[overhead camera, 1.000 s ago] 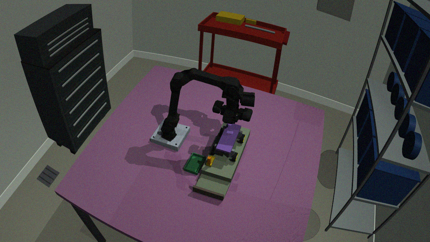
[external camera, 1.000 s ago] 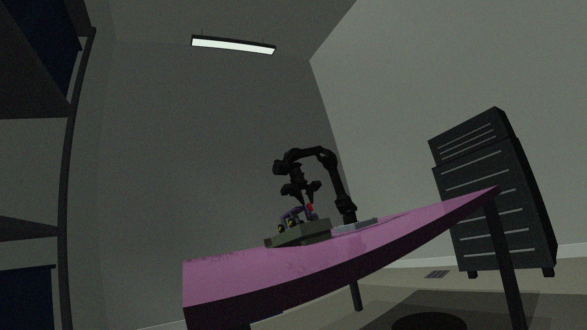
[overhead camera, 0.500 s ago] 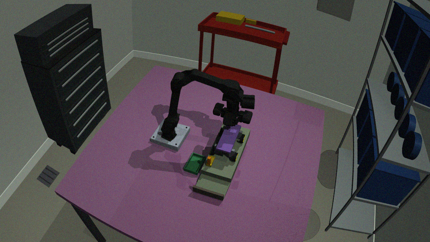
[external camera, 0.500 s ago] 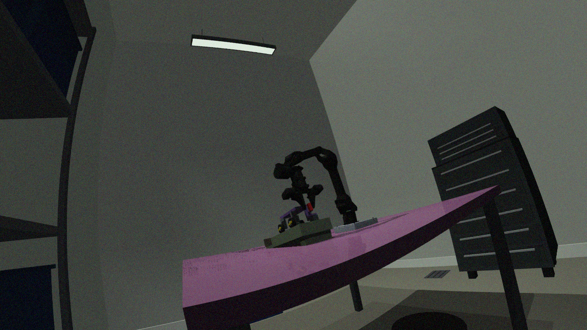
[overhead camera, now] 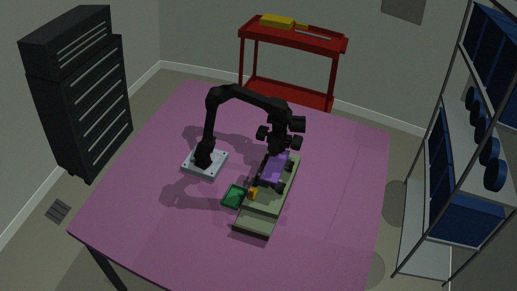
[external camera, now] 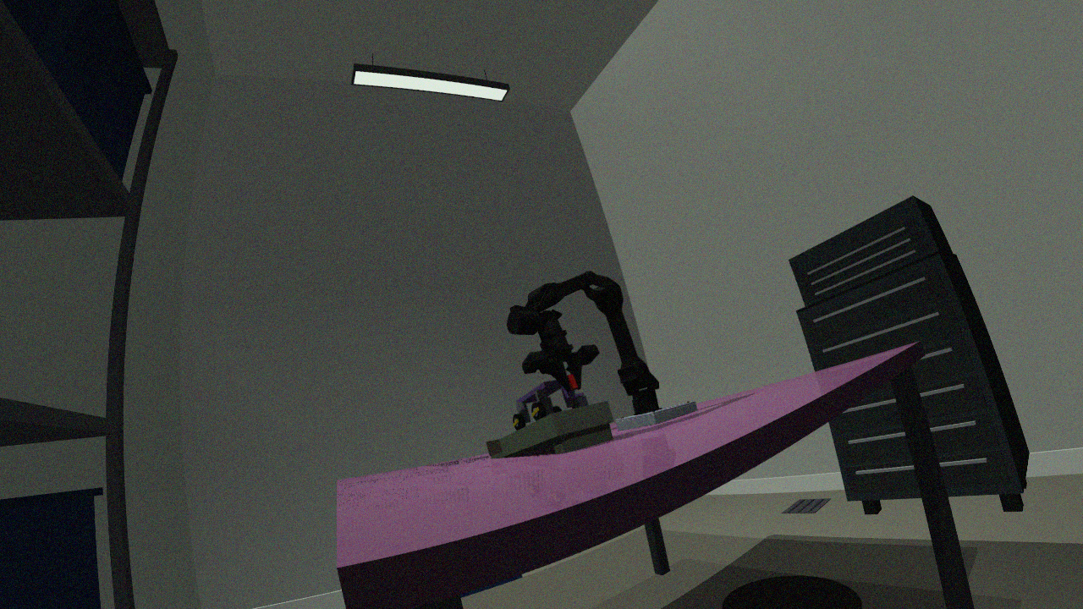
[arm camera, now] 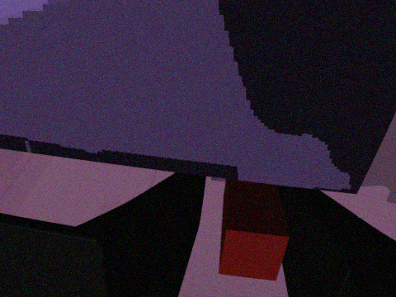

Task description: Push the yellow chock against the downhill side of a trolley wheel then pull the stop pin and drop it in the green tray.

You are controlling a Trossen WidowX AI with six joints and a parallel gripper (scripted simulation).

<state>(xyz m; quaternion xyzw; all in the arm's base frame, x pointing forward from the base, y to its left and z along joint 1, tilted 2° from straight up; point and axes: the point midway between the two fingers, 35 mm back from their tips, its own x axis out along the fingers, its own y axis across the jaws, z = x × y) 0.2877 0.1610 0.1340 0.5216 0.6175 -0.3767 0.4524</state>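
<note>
My gripper point(external camera: 569, 384) point(arm camera: 241, 177) points down at the uphill end of the trolley point(overhead camera: 274, 168) point(arm camera: 124, 82). Its fingers stand either side of the stop pin's red head point(external camera: 573, 381) point(arm camera: 256, 253). The right finger lies close to the head in the wrist view; a gap shows at the left finger, so it is open around the head. The trolley's purple deck stands on the ramp point(overhead camera: 265, 207) point(external camera: 579, 424). The yellow chock point(overhead camera: 254, 194) with its orange handle sits just downhill of the trolley's tray-side wheel; I cannot tell whether they touch. The pin's shaft is hidden.
The green tray point(overhead camera: 233, 196) lies beside the ramp, close to the chock. The arm's grey base plate point(overhead camera: 219, 164) point(external camera: 666, 414) is on the same side, farther uphill. The ramp has a raised lip point(overhead camera: 253, 231) at its low end. Dark finger shadow falls on the trolley deck.
</note>
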